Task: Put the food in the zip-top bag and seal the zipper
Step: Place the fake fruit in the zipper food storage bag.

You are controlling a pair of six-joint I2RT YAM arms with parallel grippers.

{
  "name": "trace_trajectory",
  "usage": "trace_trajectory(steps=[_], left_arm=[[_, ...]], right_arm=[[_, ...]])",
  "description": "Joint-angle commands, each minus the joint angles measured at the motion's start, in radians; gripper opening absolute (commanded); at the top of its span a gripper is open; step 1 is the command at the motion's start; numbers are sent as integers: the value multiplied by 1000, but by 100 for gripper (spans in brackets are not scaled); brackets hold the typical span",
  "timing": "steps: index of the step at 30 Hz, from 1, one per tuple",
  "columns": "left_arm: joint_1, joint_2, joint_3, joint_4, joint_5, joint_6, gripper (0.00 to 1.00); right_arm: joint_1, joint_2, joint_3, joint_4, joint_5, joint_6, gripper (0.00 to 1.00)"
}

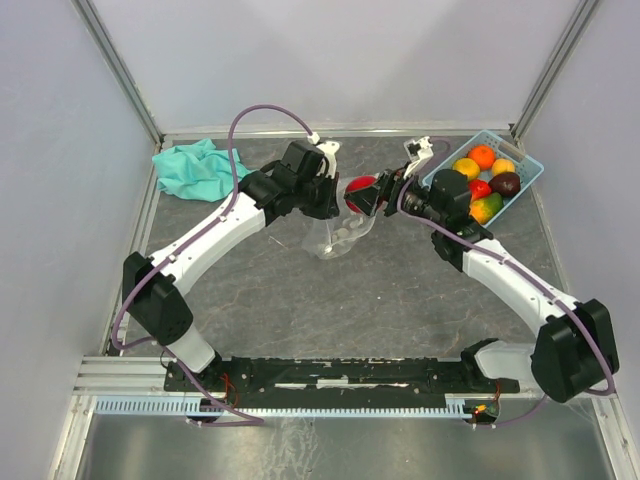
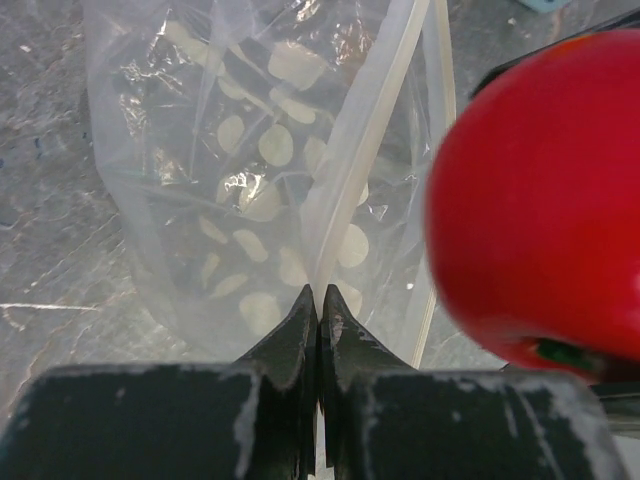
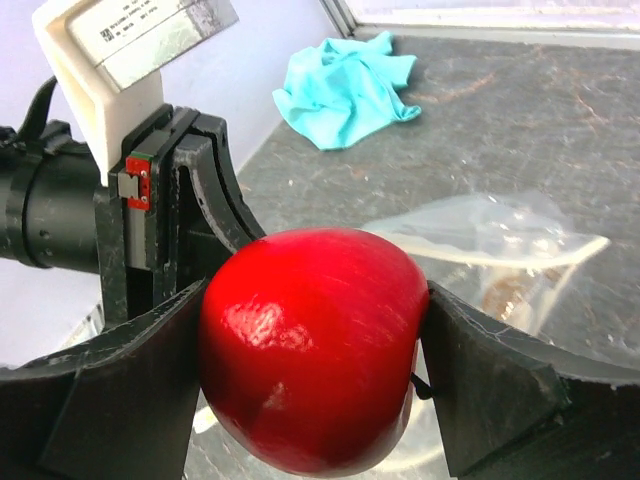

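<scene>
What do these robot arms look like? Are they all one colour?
No. The left arm and right arm have white curved links between chunky black joints; a thin purple cable loops along each. The fingers are black, wedge-shaped, scuffed whitish at the edges. One wrist carries a white labelled block.

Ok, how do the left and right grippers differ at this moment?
The left gripper has its jaws pressed together; the right gripper has them wide apart. The left gripper pinches the whitish zip strip of the clear white-dotted plastic bag; the right gripper clamps a glossy red toy fruit. The left one's load is thin and flat; the right one's is round and fills the gap. Both hold something, close together above the grey table.
</scene>
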Motion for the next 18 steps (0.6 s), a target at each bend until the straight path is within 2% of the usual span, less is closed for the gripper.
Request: trace_trajectory(steps=[1, 10, 18], left_arm=[[-5, -54, -21, 102, 84, -92, 3], [-4, -109, -146, 201, 74, -164, 3], [-3, -129, -206, 263, 117, -204, 3]], right_arm=[[6, 43, -42, 285, -33, 111, 73], [8, 124, -124, 272, 1, 68, 72], [20, 173, -131, 239, 14, 34, 78]])
